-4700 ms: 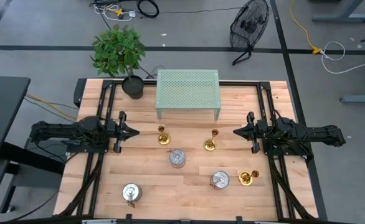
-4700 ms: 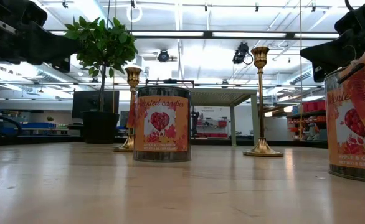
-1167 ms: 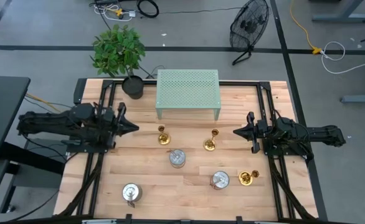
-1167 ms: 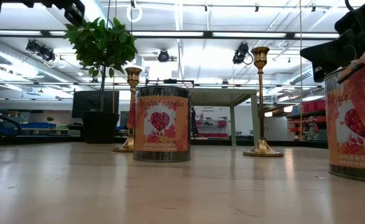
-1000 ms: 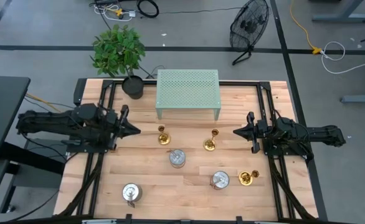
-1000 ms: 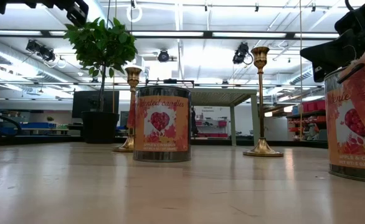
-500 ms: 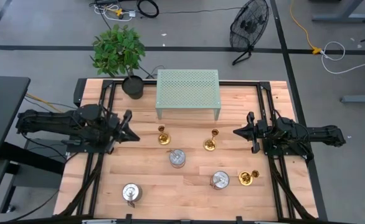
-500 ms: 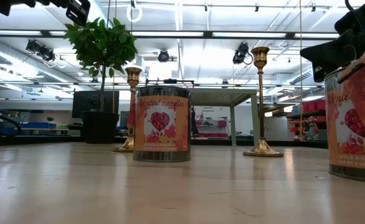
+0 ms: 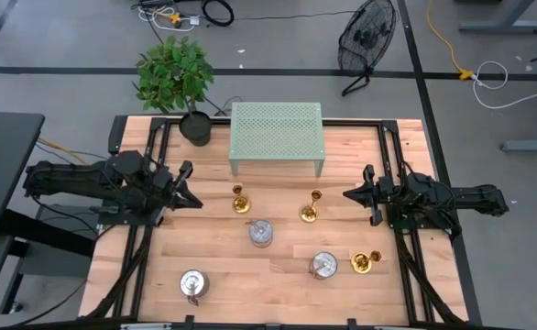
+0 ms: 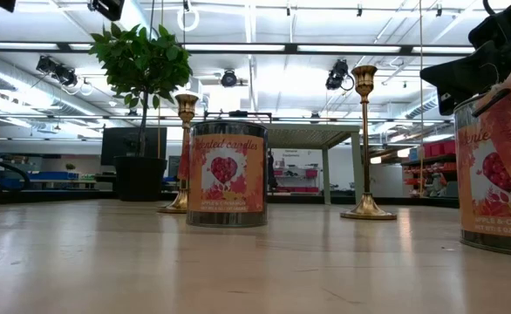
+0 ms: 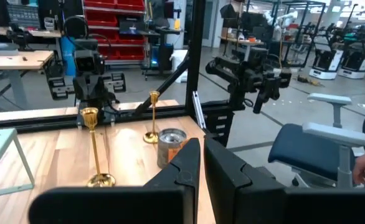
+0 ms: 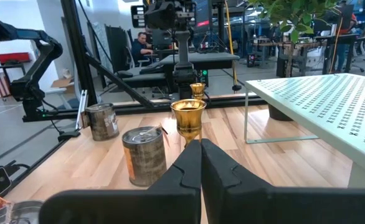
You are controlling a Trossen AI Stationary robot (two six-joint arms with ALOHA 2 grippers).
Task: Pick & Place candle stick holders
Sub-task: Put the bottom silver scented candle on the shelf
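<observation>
Three gold candle stick holders are on the wooden table: one (image 9: 240,201) left of centre, one (image 9: 311,210) right of centre, one (image 9: 366,262) near the front right. The first two stand upright on their round bases, as the low view shows (image 10: 186,153) (image 10: 365,148). My left gripper (image 9: 198,202) hovers left of the first holder, raised above the table, shut and empty. My right gripper (image 9: 346,194) is right of the second holder, shut and empty. The left wrist view shows two holders (image 11: 94,149) (image 11: 151,118) ahead of the fingers.
Three silver-lidded tins stand at the centre (image 9: 262,233), front right (image 9: 323,265) and front left (image 9: 193,284). A pale green perforated shelf (image 9: 277,136) stands at the back centre, with a potted plant (image 9: 177,78) to its left. Bare wood lies between the holders and each gripper.
My left gripper has drifted a little toward the table's near edge and turned slightly, staying raised. In the low view it has risen further out of the top left corner. The holders and tins have not moved.
</observation>
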